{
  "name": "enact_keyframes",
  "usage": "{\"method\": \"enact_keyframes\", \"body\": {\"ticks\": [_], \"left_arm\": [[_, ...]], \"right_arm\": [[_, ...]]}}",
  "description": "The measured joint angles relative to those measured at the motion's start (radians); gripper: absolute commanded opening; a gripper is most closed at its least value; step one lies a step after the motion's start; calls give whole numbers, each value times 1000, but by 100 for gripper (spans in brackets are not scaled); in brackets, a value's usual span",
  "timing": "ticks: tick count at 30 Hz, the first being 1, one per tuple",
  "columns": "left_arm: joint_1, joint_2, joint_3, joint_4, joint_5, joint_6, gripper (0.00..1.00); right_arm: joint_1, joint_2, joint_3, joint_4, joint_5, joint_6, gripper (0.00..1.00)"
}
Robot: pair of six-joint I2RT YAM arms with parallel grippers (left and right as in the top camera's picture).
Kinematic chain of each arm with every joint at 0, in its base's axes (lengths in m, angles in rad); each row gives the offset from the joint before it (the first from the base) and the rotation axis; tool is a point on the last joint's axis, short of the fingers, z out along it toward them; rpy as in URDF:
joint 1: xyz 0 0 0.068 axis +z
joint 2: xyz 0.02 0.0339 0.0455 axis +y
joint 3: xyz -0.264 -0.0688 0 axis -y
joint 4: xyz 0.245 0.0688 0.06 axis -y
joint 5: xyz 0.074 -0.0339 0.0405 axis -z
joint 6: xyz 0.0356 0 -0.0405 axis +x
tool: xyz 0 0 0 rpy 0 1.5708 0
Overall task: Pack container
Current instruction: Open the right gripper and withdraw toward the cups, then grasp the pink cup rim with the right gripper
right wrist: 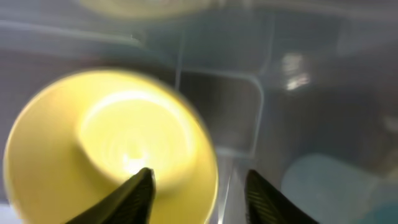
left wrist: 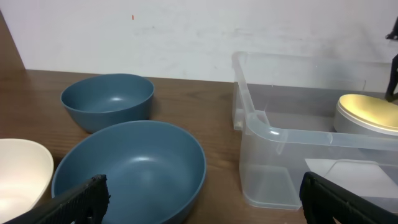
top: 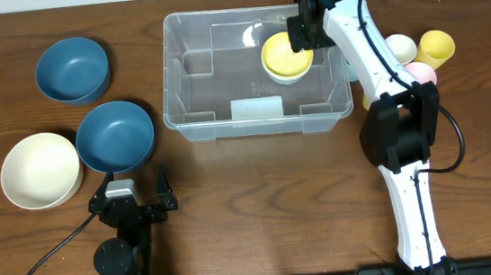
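The clear plastic container (top: 168, 82) stands at the back middle of the table. A yellow bowl (top: 283, 60) sits inside it near the right end, on what looks like a cream bowl. My right gripper (top: 300, 31) hangs over that bowl's far right rim. In the right wrist view the gripper (right wrist: 198, 180) is open, straddling the blurred yellow bowl (right wrist: 93, 143) rim without pinching it. My left gripper (top: 133, 189) rests open near the front. In its view the gripper (left wrist: 204, 186) faces a blue bowl (left wrist: 130, 171) and the container (left wrist: 292, 134).
Two blue bowls (top: 73, 69) (top: 114, 135) and a cream bowl (top: 41, 170) sit left of the container. A yellow cup (top: 436, 47), a pink cup (top: 420, 74) and a white cup (top: 399, 48) crowd behind the right arm.
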Motion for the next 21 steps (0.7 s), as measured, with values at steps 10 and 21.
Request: {"method": "enact_keyframes", "body": {"ticks": [10,21], "left_arm": [[0,0,0,0,0,0,98],[0,0,0,0,0,0,98]], "right_arm": [[-9,-285,181,-253,-54,4,82],[-298,-381,170,-462,-68,44,86]]}}
